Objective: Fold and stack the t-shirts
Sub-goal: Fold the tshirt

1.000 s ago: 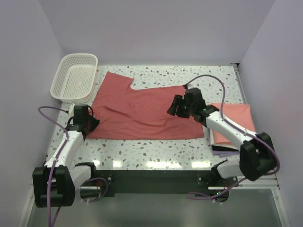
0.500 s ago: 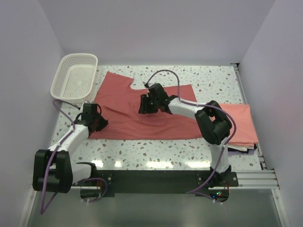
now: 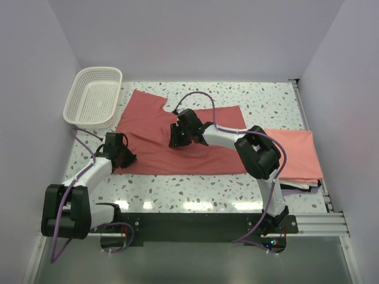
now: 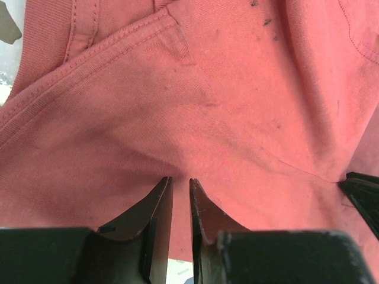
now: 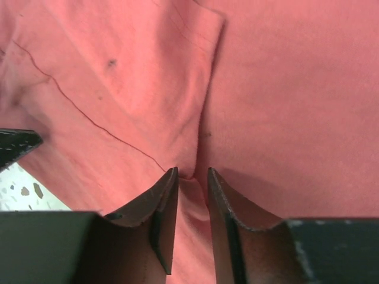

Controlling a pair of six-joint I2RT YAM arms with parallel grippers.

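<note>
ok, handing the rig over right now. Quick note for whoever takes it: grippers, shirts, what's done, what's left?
The left gripper is slightly open at the near left edge of the dusty red t-shirt.
The right gripper is closing on a pucker of the same shirt near its middle.
That shirt lies spread out, not folded up yet.
Done: the salmon t-shirt lies folded at the far right.
Left: fold the red one and stack it on the salmon one.

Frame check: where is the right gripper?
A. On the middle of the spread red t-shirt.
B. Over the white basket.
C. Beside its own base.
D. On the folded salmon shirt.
A: the right gripper sits midway across the spread red t-shirt, fingers closing on a ridge of its cloth in the wrist view.
</note>
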